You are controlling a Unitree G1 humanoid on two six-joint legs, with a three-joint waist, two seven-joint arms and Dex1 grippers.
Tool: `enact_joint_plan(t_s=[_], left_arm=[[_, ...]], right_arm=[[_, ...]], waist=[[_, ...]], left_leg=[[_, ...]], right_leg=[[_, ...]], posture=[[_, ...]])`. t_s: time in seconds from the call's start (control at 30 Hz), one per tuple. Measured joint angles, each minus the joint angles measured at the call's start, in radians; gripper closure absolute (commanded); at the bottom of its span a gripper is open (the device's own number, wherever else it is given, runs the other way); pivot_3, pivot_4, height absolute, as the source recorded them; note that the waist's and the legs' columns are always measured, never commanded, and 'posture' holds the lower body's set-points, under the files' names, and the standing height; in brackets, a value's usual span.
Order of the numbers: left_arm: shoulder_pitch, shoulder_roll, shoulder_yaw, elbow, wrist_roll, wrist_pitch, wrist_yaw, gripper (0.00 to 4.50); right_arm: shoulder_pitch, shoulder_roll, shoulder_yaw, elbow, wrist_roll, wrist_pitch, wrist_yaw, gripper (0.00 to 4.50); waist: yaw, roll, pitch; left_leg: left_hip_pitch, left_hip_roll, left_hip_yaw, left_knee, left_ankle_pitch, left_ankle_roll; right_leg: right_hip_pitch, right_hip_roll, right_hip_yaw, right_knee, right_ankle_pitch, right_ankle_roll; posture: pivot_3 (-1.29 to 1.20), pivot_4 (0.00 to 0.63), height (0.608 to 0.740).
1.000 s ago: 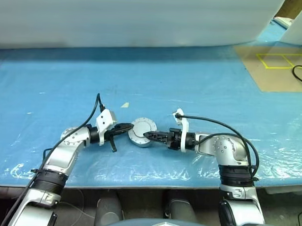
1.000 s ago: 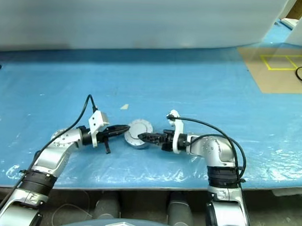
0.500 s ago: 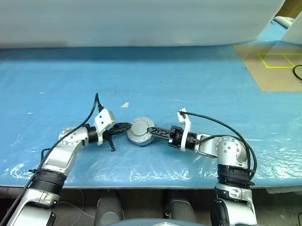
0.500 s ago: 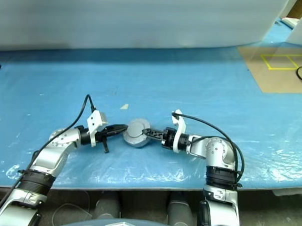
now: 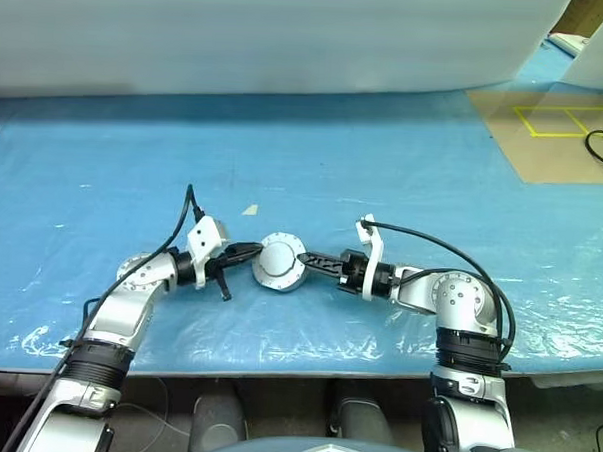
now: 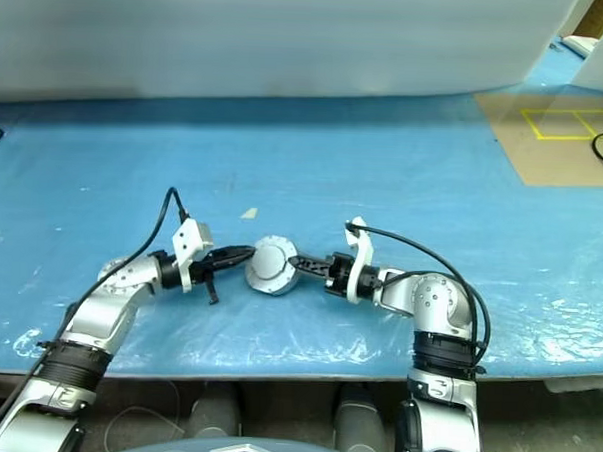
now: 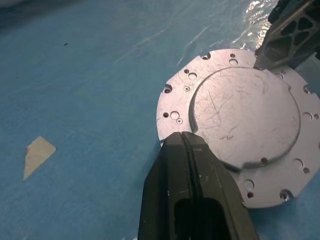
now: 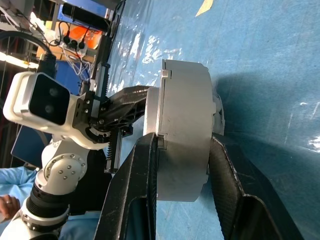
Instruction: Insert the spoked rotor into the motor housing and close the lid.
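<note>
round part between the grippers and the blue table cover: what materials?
Motor housing: looks like bare machined metal, likely aluminium; matte silver, fine scratches, drilled holes round the flange. Table cover: apparently thin plastic sheeting; glossy blue, wrinkled with glare.

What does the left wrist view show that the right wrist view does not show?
The left wrist view looks onto the flat face of the round metal part: a raised smooth disc with small holes around its rim. It also shows the left gripper shut, its tip against the part's edge.

The right wrist view shows the part's thick side wall, with the right gripper's fingers closed on either side of it, and a person's hand in a corner.

Both show the blue table cover, a pale scrap on it, and the opposite gripper at the part.
</note>
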Motion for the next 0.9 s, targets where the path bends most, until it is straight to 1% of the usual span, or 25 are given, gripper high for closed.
enact_joint_plan(t_s=[0.1,0.17,0.23,0.4,0.43,0.47,0.5,0.6,0.77,0.87,0.9], left_arm=[[-0.015,-0.036,0.043,-0.003,-0.083,0.098,0.032,4.50],[-0.019,-0.051,0.078,-0.018,-0.147,0.171,0.051,4.50],[-0.020,-0.077,0.130,-0.041,-0.219,0.233,0.082,4.50],[-0.017,-0.153,0.236,-0.076,-0.372,0.371,0.179,4.50],[-0.010,-0.175,0.240,-0.076,-0.399,0.403,0.197,4.12],[-0.004,-0.194,0.239,-0.076,-0.417,0.421,0.206,3.97],[-0.001,-0.219,0.247,-0.076,-0.449,0.449,0.229,3.64],[-0.002,-0.259,0.274,-0.088,-0.519,0.500,0.277,2.64],[-0.004,-0.331,0.308,-0.107,-0.616,0.550,0.343,0.98],[-0.007,-0.347,0.313,-0.134,-0.662,0.571,0.364,0.01],[-0.009,-0.348,0.316,-0.137,-0.671,0.577,0.374,0.01]], right_arm=[[-0.003,0.052,-0.047,0.031,0.019,0.006,-0.024,3.41],[-0.022,0.103,-0.113,0.072,0.048,0.012,-0.059,3.41],[-0.073,0.145,-0.203,0.117,0.083,0.013,-0.114,3.41],[-0.172,0.210,-0.388,0.167,0.203,-0.045,-0.228,3.41],[-0.187,0.216,-0.413,0.172,0.237,-0.064,-0.247,3.41],[-0.198,0.215,-0.423,0.173,0.255,-0.074,-0.258,3.41],[-0.205,0.215,-0.436,0.176,0.281,-0.090,-0.282,3.41],[-0.208,0.215,-0.462,0.202,0.327,-0.139,-0.339,3.41],[-0.207,0.215,-0.459,0.213,0.397,-0.192,-0.397,3.41],[-0.205,0.215,-0.443,0.213,0.433,-0.209,-0.416,3.41],[-0.203,0.216,-0.436,0.213,0.442,-0.216,-0.419,3.41]], waist=[[-0.009,0.000,0.001],[-0.011,0.001,0.001],[-0.008,0.000,0.003],[0.003,0.000,0.003],[0.004,0.001,0.003],[0.006,0.000,0.004],[0.006,0.000,0.004],[0.010,0.000,0.004],[0.009,0.000,0.006],[0.009,0.000,0.006],[0.009,0.000,0.006]], left_leg=[[-0.002,0.001,0.000,0.000,0.000,0.000],[-0.003,0.001,0.000,0.000,0.000,0.000],[-0.004,0.000,0.000,0.000,0.000,0.000],[-0.005,0.000,0.000,-0.001,-0.001,-0.001],[-0.005,0.000,0.000,-0.002,-0.001,-0.002],[-0.005,0.000,0.000,-0.002,-0.001,-0.002],[-0.005,0.001,0.000,-0.002,-0.001,-0.002],[-0.005,0.001,0.000,-0.002,-0.001,-0.003],[-0.005,0.001,0.000,-0.002,-0.002,-0.003],[-0.005,0.001,-0.001,-0.002,-0.002,-0.003],[-0.005,0.001,-0.001,-0.002,-0.002,-0.003]], right_leg=[[-0.003,0.002,0.001,0.001,0.000,0.000],[-0.005,0.002,0.001,0.000,0.000,0.000],[-0.005,0.001,0.000,0.000,0.000,0.000],[-0.005,0.001,0.000,-0.001,0.000,0.000],[-0.005,0.001,0.000,-0.001,0.000,0.000],[-0.005,0.001,-0.001,-0.001,0.000,0.000],[-0.005,0.002,-0.001,-0.001,0.002,0.003],[-0.005,0.002,-0.001,-0.001,0.002,0.004],[-0.005,0.002,-0.001,-0.001,0.003,0.004],[-0.005,0.002,-0.001,-0.001,0.003,0.004],[-0.005,0.002,-0.001,-0.001,0.003,0.004]], posture=[[0.00,0.150,0.740],[0.00,0.150,0.740],[0.00,0.150,0.740],[0.00,0.150,0.740],[0.00,0.150,0.740],[0.00,0.150,0.740],[0.00,0.150,0.740],[0.00,0.150,0.740],[0.00,0.150,0.740],[0.00,0.150,0.740],[0.00,0.150,0.740]])
